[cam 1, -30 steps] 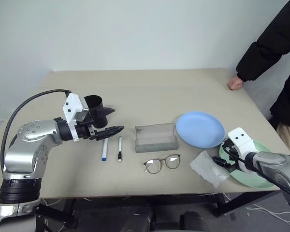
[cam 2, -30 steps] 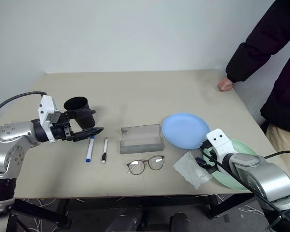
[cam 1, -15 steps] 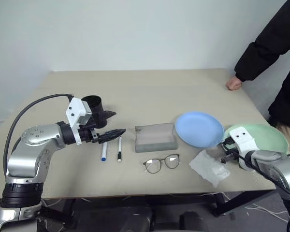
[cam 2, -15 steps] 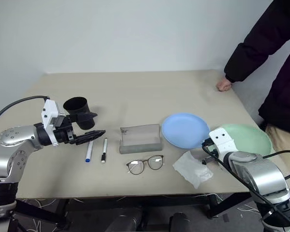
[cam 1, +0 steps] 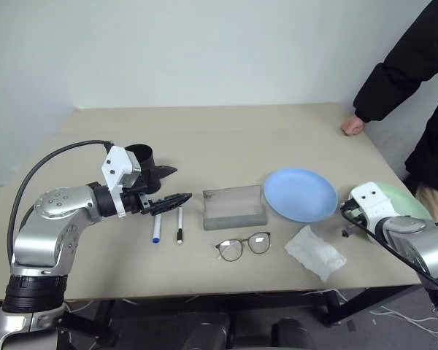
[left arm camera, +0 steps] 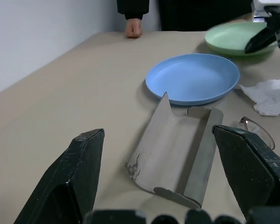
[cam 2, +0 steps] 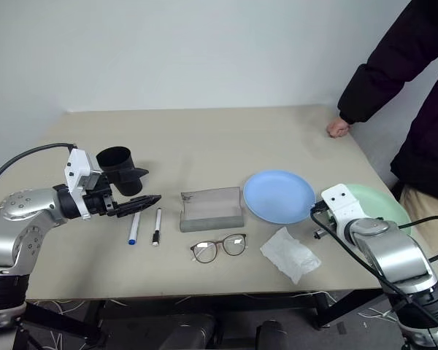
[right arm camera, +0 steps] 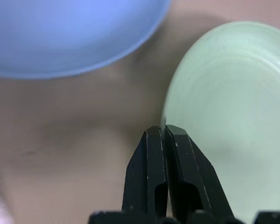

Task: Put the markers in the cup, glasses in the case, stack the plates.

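1. Green plate (right arm camera: 233, 116): our right claw (right arm camera: 166, 135) is pinched on its rim, blue plate (cam 2: 279, 196) just beyond it.
2. Left claw (left arm camera: 158, 154) spread wide, facing the case (left arm camera: 175, 161) on the table (cam 1: 226, 135).

Your two head views look forward and down over the table (cam 1: 226, 131) from above its near edge, one set slightly to the side of the other, so they share almost the whole scene. Your left wrist camera sits low and looks across the case (left arm camera: 175, 154) toward the blue plate (left arm camera: 192, 78) (both also in the head views). Your right wrist camera sits very close to the green plate (right arm camera: 233, 116), with the blue one's edge just beyond.
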`<act>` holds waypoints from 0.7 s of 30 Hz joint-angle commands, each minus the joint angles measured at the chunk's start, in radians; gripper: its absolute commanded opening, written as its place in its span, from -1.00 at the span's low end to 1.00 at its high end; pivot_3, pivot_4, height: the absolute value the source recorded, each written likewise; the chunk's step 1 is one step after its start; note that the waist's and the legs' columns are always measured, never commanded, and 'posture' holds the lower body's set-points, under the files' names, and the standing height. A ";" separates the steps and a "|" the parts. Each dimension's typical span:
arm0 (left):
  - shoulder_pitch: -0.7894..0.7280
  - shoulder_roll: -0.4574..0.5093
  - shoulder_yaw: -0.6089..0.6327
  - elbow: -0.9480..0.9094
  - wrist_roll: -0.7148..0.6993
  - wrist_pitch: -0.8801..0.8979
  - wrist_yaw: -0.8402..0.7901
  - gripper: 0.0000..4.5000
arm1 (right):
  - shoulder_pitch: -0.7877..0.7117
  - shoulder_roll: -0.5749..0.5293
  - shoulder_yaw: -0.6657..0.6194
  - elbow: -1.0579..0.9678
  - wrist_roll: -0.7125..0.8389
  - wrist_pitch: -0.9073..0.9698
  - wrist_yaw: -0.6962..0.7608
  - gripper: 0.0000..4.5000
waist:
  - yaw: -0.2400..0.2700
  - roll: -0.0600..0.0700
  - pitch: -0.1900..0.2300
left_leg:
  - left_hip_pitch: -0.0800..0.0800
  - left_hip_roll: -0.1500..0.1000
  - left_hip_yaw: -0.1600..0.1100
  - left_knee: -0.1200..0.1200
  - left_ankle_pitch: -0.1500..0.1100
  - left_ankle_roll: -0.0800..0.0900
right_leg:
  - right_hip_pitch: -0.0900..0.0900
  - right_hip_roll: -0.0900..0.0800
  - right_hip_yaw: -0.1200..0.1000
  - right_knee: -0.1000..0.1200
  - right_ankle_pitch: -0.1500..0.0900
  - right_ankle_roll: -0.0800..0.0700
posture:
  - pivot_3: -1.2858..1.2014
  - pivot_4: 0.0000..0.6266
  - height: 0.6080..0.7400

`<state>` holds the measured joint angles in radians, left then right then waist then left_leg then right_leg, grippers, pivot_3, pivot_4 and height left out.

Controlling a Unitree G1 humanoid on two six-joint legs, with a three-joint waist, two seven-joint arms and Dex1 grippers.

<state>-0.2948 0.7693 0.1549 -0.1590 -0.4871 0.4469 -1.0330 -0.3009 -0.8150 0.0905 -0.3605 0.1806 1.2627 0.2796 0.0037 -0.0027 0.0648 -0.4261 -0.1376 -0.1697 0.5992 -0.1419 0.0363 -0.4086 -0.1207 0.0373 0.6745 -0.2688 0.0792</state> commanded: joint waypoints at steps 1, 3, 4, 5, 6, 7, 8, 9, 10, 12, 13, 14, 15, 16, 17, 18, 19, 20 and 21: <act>-0.034 0.000 0.001 -0.009 0.000 -0.017 0.007 0.74 | -0.074 -0.011 0.000 -0.009 -0.069 -0.091 -0.025 -0.98 | 0.000 0.000 0.000 | 0.000 0.000 0.000 0.000 0.000 0.000 | 0.000 0.000 0.000 0.000 0.000 0.000 | 0.03 -1.00 0.80; -0.037 0.001 -0.002 -0.002 0.001 -0.021 0.007 0.74 | -0.108 0.015 0.012 -0.010 -0.078 -0.159 -0.014 -0.98 | -0.001 0.000 0.000 | 0.000 0.000 0.000 0.000 0.000 0.000 | 0.000 0.000 0.000 0.000 0.000 0.000 | 0.03 -1.00 0.80; -0.038 0.001 -0.002 -0.001 0.000 -0.022 0.007 0.74 | -0.121 0.028 0.020 -0.015 -0.074 -0.204 0.005 -0.98 | -0.001 0.000 0.000 | 0.000 0.001 0.000 0.000 0.000 0.000 | 0.000 0.001 0.000 0.000 0.000 0.000 | 0.03 -1.00 0.80; -0.040 0.001 -0.004 0.002 0.001 -0.023 0.006 0.74 | -0.131 0.038 0.028 -0.017 -0.068 -0.244 0.025 -0.98 | 0.000 0.000 0.000 | 0.000 0.001 0.000 0.000 0.000 0.000 | 0.000 0.001 0.000 0.000 0.000 0.000 | 0.03 -1.00 0.80; -0.042 0.001 -0.005 0.005 0.003 -0.025 0.005 0.74 | -0.138 0.049 0.037 -0.021 -0.060 -0.288 0.052 -0.98 | 0.000 0.000 0.000 | 0.000 0.001 0.000 0.000 0.000 0.000 | 0.000 0.001 0.000 0.000 0.000 0.000 | 0.03 -1.00 0.80; -0.045 0.001 -0.007 0.008 0.004 -0.026 0.005 0.74 | -0.142 0.054 0.047 -0.024 -0.054 -0.329 0.081 -0.98 | 0.000 0.000 0.000 | 0.000 0.002 0.000 0.000 0.000 0.000 | 0.000 0.001 -0.001 0.000 0.000 0.000 | 0.03 -1.00 0.80; -0.047 0.002 -0.008 0.010 0.004 -0.026 0.004 0.74 | -0.142 0.055 0.061 -0.035 -0.042 -0.360 0.122 -0.98 | 0.000 0.000 0.000 | 0.000 0.002 0.000 0.000 0.000 0.000 | 0.000 0.001 -0.001 0.000 0.000 0.000 | 0.03 -1.00 0.80; -0.049 0.003 -0.009 0.012 0.005 -0.027 0.003 0.74 | -0.143 0.057 0.071 -0.042 -0.030 -0.379 0.157 -0.98 | 0.001 0.000 0.000 | 0.000 0.002 0.000 0.000 0.000 0.000 | 0.000 0.001 -0.001 0.000 0.000 0.000 | 0.03 -1.00 0.80; -0.051 0.005 -0.009 0.013 0.004 -0.027 0.002 0.74 | -0.148 0.060 0.082 -0.046 -0.019 -0.396 0.190 -0.98 | 0.001 0.000 0.000 | 0.000 0.001 0.000 0.000 0.000 0.000 | 0.001 0.001 -0.001 -0.001 0.000 0.000 | 0.03 -1.00 0.80; -0.055 0.005 -0.010 0.017 0.005 -0.027 0.001 0.74 | -0.155 0.062 0.093 -0.041 -0.012 -0.417 0.231 -0.98 | 0.001 0.000 0.000 | 0.000 0.001 -0.001 0.000 0.000 0.000 | 0.001 0.001 -0.002 -0.002 0.000 0.000 | 0.03 -1.00 0.80; -0.057 0.006 -0.011 0.018 0.006 -0.028 0.001 0.74 | -0.160 0.061 0.102 -0.039 -0.012 -0.438 0.256 -0.98 | 0.001 0.000 0.000 | 0.000 0.001 -0.001 0.000 0.000 0.000 | 0.001 0.001 -0.002 -0.002 0.000 0.000 | 0.03 -1.00 0.80; -0.057 0.007 -0.010 0.017 0.005 -0.027 0.002 0.74 | -0.166 0.061 0.115 -0.035 -0.013 -0.467 0.284 -0.98 | 0.001 0.000 0.000 | 0.000 0.001 -0.001 0.000 0.000 0.000 | 0.001 0.001 -0.002 -0.002 0.000 0.000 | 0.03 -1.00 0.80; -0.056 0.007 -0.009 0.015 0.005 -0.027 0.003 0.74 | -0.172 0.060 0.130 -0.031 -0.014 -0.491 0.315 -0.98 | 0.000 0.000 0.000 | 0.000 0.001 -0.001 0.000 0.000 0.000 | 0.001 0.002 -0.002 -0.002 0.000 0.000 | 0.03 -1.00 0.80; -0.052 0.009 -0.006 0.010 0.003 -0.026 0.003 0.74 | -0.177 0.052 0.150 -0.028 -0.017 -0.518 0.355 -0.98 | 0.000 0.000 0.000 | 0.000 0.001 -0.001 0.000 0.000 0.000 | 0.001 0.002 -0.002 -0.002 0.001 0.001 | 0.03 -1.00 0.80; -0.049 0.009 -0.004 0.007 0.002 -0.026 0.004 0.74 | -0.179 0.046 0.162 -0.024 -0.021 -0.535 0.381 -0.98 | 0.000 0.000 0.000 | 0.000 0.001 -0.001 0.000 0.000 0.000 | 0.001 0.002 -0.002 -0.002 0.001 0.001 | 0.03 -1.00 0.80; -0.045 0.011 -0.001 0.004 0.002 -0.027 0.004 0.74 | -0.181 0.041 0.172 -0.017 -0.022 -0.544 0.407 -0.98 | 0.000 0.000 0.000 | 0.000 0.001 -0.002 0.000 0.000 0.000 | 0.001 0.002 -0.002 -0.002 0.001 0.001 | 0.03 -1.00 0.80; -0.041 0.013 0.004 0.000 -0.001 -0.026 0.004 0.74 | -0.182 0.036 0.182 -0.010 -0.022 -0.552 0.432 -0.98 | 0.000 0.000 0.000 | 0.000 0.002 -0.002 0.000 0.000 0.000 | 0.001 0.002 -0.002 -0.002 0.001 0.001 | 0.03 -1.00 0.80; -0.037 0.015 0.007 -0.002 -0.002 -0.025 0.004 0.74 | -0.182 0.032 0.192 -0.003 -0.026 -0.563 0.453 -0.98 | 0.000 0.000 0.000 | 0.000 0.002 -0.002 0.000 0.000 0.000 | 0.001 0.002 -0.002 -0.002 0.001 0.001 | 0.03 -1.00 0.80; -0.034 0.016 0.010 -0.004 -0.002 -0.026 0.005 0.74 | -0.181 0.026 0.204 0.002 -0.030 -0.577 0.478 -0.98 | 0.000 0.000 0.000 | 0.000 0.002 -0.002 0.000 0.000 0.000 | 0.001 0.002 -0.002 -0.002 0.001 0.000 | 0.03 -1.00 0.80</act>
<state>-0.3226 0.7705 0.1361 -0.1285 -0.4841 0.4370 -1.0333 -0.4594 -0.7743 0.2963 -0.3575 0.1591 0.7222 0.7217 0.0040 -0.0031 0.0647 -0.4259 -0.1359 -0.1716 0.5992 -0.1419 0.0363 -0.4075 -0.1188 0.0352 0.6727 -0.2682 0.0797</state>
